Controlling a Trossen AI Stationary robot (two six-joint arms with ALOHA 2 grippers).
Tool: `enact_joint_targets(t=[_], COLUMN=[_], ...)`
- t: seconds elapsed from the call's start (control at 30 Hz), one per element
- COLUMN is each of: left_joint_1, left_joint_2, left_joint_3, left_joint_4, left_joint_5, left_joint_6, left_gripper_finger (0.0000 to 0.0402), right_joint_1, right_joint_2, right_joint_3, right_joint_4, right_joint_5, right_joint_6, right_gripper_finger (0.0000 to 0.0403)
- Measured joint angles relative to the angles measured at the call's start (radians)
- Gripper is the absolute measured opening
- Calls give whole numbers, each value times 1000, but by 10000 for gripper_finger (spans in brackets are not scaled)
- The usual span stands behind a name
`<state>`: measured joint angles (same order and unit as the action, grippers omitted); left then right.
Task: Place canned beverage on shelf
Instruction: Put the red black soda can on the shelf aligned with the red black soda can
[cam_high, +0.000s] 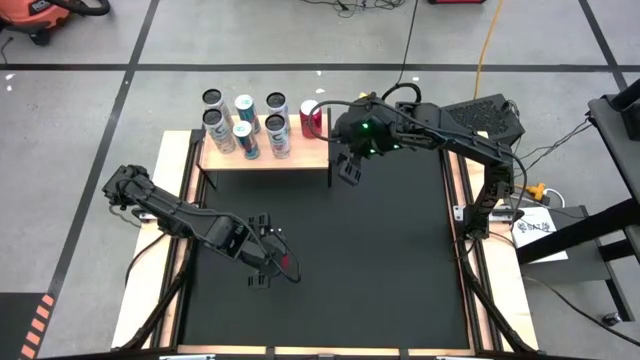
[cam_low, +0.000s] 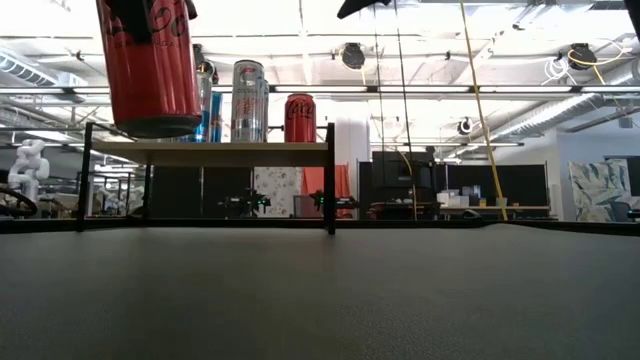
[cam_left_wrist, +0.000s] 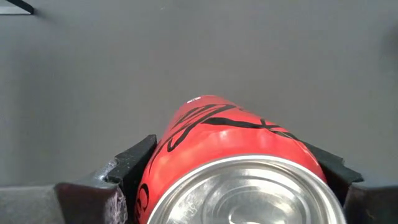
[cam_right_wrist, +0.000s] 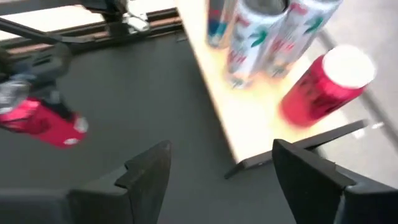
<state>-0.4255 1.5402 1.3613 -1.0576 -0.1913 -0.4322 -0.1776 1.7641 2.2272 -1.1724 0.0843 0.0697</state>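
Left gripper: the left gripper (cam_left_wrist: 230, 186) hangs over the near-left part of the black table (cam_high: 380, 260), its jaws closed around the body of a red aluminium beverage can with black lettering (cam_left_wrist: 230, 155); the low view shows this can lifted clear of the table surface.
Right gripper: the right gripper (cam_right_wrist: 221, 171) sits just in front of the shelf's right end, jaws spread and empty, pointing at a second red can (cam_right_wrist: 323, 81).
Shelf: the pale natural-wood board on thin black legs (cam_high: 300, 155) stands at the far edge of the table; silver and blue-marked cans (cam_high: 245, 125) crowd its left and middle, and the second red can stands upright at its right end.
Held can's place: in the air, well apart from the shelf, nearer the table's front-left.
Step in hand: judged as carrying the held can toward the shelf while the right arm clears away.
Doing it well: keep the can level and high enough to pass over the board's front edge; approach from the front, aiming for a bare patch of wood.
Risk: the standing cans sit close together, so a sideways swing could topple them; the right arm near the shelf narrows the path.
Release: lower until the base rests flat, then open.
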Motion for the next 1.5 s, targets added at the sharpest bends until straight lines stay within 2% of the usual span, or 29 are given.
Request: enact_joint_targets(t=[0.13,0.23,0.53,0.7,1.03,1.5], left_joint_1=[0,0,10,34,117,185], left_joint_2=[0,0,2,2,2,1], left_joint_3=[0,0,63,120,167,171], left_joint_4=[1,5,30,23,31,19], left_joint_5=[-2,-24,-55,-57,-63,-41], left_joint_6=[3,17,102,149,257,319], left_gripper_finger=[287,287,287,287,287,287], right_joint_1=[0,1,2,3,3,3], right_joint_2=[0,0,0,0,0,0], right_joint_3=[0,0,0,0,0,0], right_joint_4=[-39,-41,-96,-143,-104,27], right_joint_5=[-80,-89,-89,-89,-88,-86], right_joint_6=[113,137,190,278,278,278], right_gripper_finger=[276,297,394,396,394,394])
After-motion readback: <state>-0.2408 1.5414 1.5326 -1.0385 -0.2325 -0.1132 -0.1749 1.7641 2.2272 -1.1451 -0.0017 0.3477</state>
